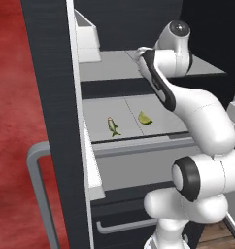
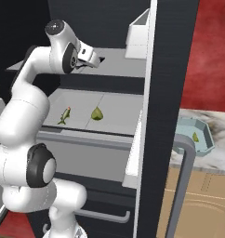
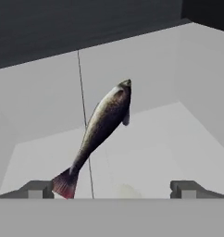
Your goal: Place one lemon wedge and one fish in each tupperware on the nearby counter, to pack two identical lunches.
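Observation:
In the hand view a dark speckled fish (image 3: 102,125) with a reddish tail lies on a grey fridge shelf, just beyond my gripper (image 3: 111,190), which is open with nothing between its fingertips (image 3: 35,190). From the base, my gripper (image 2: 96,59) reaches in over the upper shelf. On the shelf below lie a fish (image 1: 113,126) (image 2: 64,115) and a lemon wedge (image 1: 145,118) (image 2: 97,113). To the right, the pale blue tupperware (image 2: 205,132) sits on the marbled counter (image 2: 219,122) with a lemon wedge (image 2: 195,137) inside.
The dark fridge door edge (image 1: 51,97) (image 2: 165,93) stands open beside the shelves. A white bin (image 1: 88,36) (image 2: 137,37) sits high by the door. A grey door handle bar (image 2: 186,155) and a lower drawer handle (image 1: 124,224) lie near the arm.

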Robot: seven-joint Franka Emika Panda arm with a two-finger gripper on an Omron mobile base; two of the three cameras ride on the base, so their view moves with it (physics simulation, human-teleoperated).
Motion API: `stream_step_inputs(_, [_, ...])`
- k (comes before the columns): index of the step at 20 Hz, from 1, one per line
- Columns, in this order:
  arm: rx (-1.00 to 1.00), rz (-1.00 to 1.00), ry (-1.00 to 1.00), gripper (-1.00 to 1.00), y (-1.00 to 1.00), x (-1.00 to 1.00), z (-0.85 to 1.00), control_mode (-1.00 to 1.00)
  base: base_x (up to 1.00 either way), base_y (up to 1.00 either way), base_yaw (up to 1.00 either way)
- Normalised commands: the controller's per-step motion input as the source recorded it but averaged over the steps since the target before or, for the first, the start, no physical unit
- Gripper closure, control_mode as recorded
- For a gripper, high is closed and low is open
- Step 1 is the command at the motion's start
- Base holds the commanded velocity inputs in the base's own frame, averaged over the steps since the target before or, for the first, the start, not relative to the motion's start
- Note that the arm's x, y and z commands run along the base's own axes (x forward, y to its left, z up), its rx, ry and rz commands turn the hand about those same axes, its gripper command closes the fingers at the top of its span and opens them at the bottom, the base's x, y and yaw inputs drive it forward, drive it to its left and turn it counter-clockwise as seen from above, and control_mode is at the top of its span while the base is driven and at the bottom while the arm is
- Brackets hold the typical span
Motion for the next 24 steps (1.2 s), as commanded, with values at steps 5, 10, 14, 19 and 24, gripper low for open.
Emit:
stream_step_inputs(5, [0.0, -0.11, 0.01, -1.0, 0.0, 0.46, -0.08, -1.0, 0.0, 0.0, 0.0])
stream_step_inputs(10, [0.0, -0.14, 0.02, -1.0, 0.02, 0.45, 0.0, -1.0, 0.0, 0.0, 0.0])
stream_step_inputs(14, [0.0, -0.11, 0.05, -1.0, 0.12, 0.46, 0.0, -1.0, 0.0, 0.0, 0.0])
stream_step_inputs(19, [0.0, -0.08, 0.06, -1.0, 0.01, 0.45, -0.06, -1.0, 0.0, 0.0, 0.0])
stream_step_inputs(24, [0.0, -0.05, 0.07, -1.0, 0.0, 0.41, -0.08, -1.0, 0.0, 0.0, 0.0])
